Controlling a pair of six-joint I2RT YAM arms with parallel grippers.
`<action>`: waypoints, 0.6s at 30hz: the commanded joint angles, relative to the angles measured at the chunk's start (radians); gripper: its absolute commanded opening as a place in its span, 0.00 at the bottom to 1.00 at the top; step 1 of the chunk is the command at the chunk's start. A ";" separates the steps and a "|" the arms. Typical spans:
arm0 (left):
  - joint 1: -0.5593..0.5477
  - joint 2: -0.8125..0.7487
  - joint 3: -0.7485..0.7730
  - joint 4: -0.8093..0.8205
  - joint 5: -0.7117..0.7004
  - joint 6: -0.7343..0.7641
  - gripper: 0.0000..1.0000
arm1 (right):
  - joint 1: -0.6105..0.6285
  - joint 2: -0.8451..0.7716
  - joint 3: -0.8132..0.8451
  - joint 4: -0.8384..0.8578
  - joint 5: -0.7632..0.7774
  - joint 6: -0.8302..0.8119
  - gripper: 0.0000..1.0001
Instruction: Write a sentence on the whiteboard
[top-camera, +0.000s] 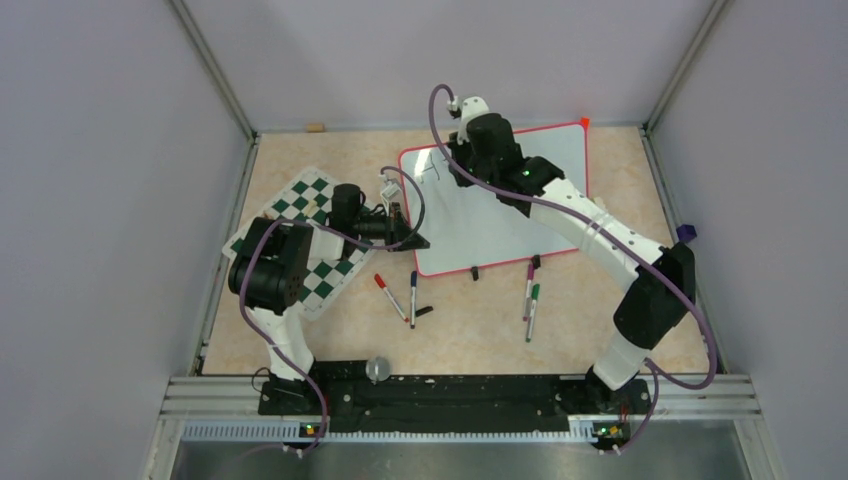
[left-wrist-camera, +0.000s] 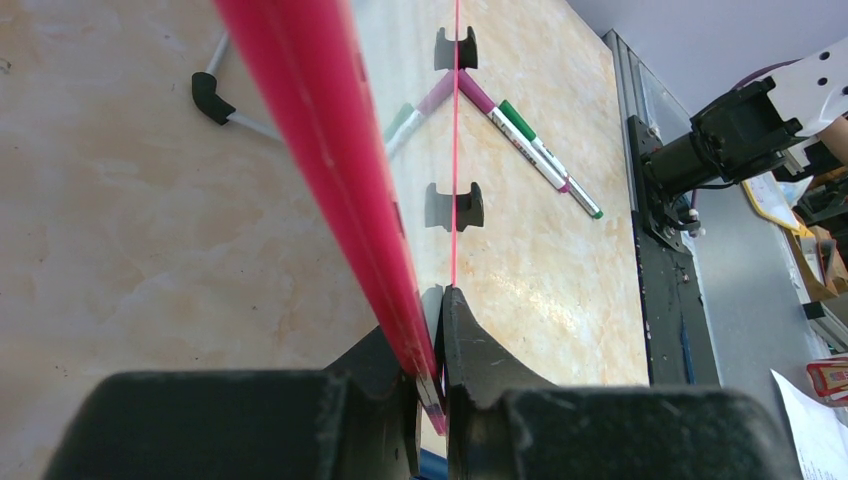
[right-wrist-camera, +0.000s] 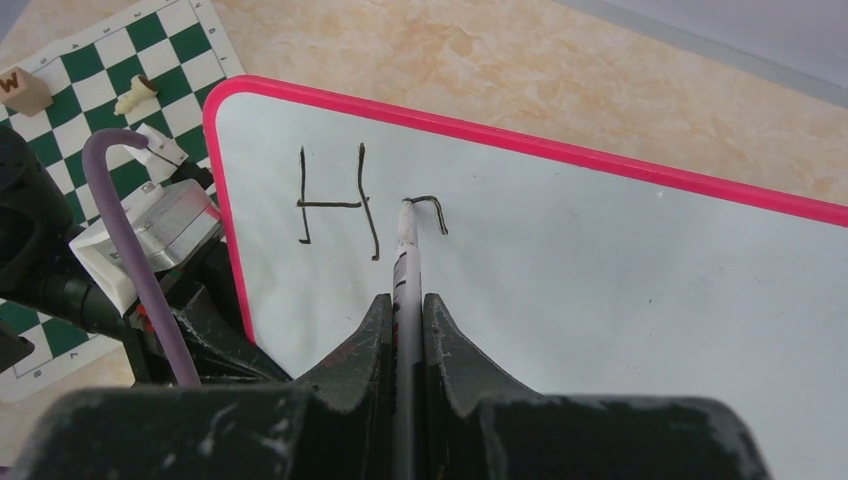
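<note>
– While the right gripper is closed on the white marker pen, how much is written?
– Only a black letter "H" and one hooked stroke at the pen tip. I judge most of the sentence is left.
– And the glossy white whiteboard with the red frame?
– It lies on the beige table; the left gripper pinches its left frame edge.

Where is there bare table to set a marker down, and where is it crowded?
Bare: the table between the left markers and right markers before the whiteboard, and behind the chess mat. Crowded: between mat and whiteboard, where the left tool clamps its edge.
</note>
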 joint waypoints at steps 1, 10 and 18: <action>-0.022 0.008 -0.022 -0.060 0.023 0.116 0.00 | -0.005 0.007 0.008 -0.007 -0.022 -0.006 0.00; -0.024 0.005 -0.023 -0.058 0.024 0.115 0.00 | -0.006 -0.029 -0.040 -0.039 -0.021 -0.001 0.00; -0.024 0.001 -0.025 -0.061 0.021 0.117 0.00 | -0.005 -0.036 -0.044 -0.045 0.041 0.002 0.00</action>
